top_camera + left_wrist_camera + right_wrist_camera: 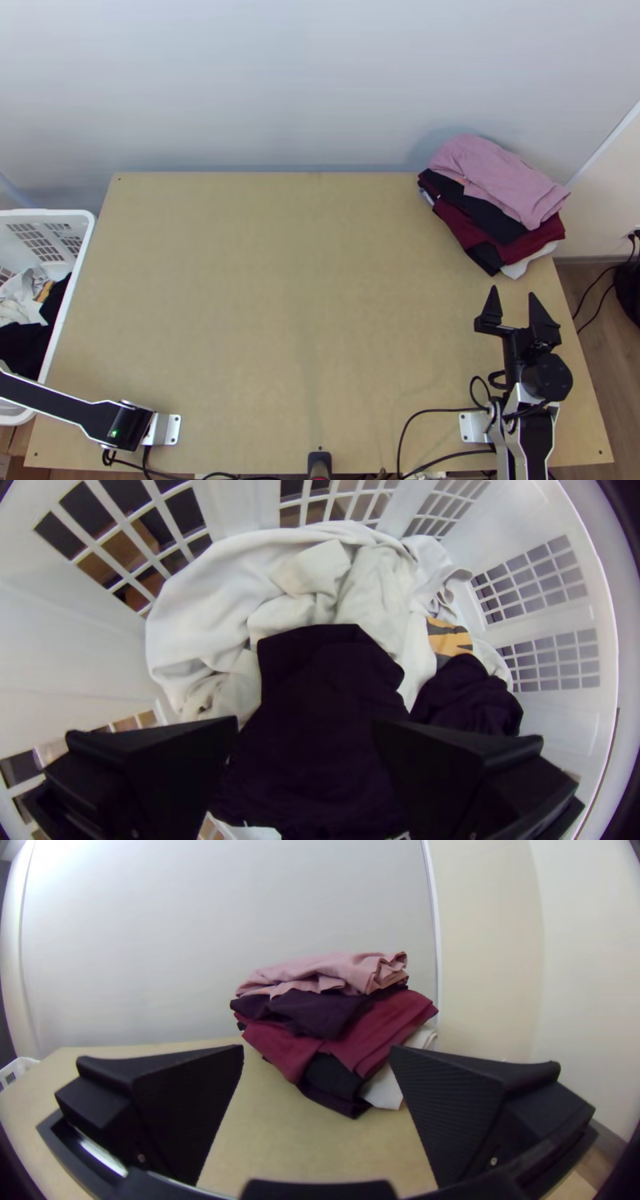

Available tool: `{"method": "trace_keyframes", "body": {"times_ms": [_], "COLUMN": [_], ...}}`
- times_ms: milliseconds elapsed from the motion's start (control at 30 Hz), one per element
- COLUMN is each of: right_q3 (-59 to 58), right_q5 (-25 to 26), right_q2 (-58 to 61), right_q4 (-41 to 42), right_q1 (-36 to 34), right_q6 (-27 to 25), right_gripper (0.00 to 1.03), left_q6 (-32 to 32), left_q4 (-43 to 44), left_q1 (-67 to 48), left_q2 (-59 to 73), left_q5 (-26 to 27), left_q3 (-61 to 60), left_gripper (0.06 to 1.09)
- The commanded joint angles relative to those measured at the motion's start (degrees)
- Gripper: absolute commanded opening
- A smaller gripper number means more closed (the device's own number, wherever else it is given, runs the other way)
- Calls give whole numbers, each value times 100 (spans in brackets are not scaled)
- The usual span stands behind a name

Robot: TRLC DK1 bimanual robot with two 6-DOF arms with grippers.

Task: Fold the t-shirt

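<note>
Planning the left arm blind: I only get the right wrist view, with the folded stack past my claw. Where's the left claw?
Observer: Left wrist view has the left claw at the laundry basket, pointing in among the clothes.

Operator: Open or shut?

Observer: Open. Its two fingers stand well apart.

Operator: What's ahead of it?

Observer: A dark garment, bunched and lying over part of the white clothes.
</note>
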Motion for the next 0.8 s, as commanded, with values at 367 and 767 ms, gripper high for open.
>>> {"method": "trace_keyframes", "body": {"times_ms": [367,767], "right_q3": [-27,-27], "right_q5": [56,56], "right_q2": [-12,-12], "right_q4": [-122,-122], "right_q1": [-19,-19], "right_q6": [46,46], "right_gripper": [99,99], "left_q6": [136,127], "left_q4": [483,861], "left_q1": [-179,-171], "left_q2": [694,263], "left_q5": [-94,-59], "left_q3": [300,256], "left_gripper": [75,10]}}
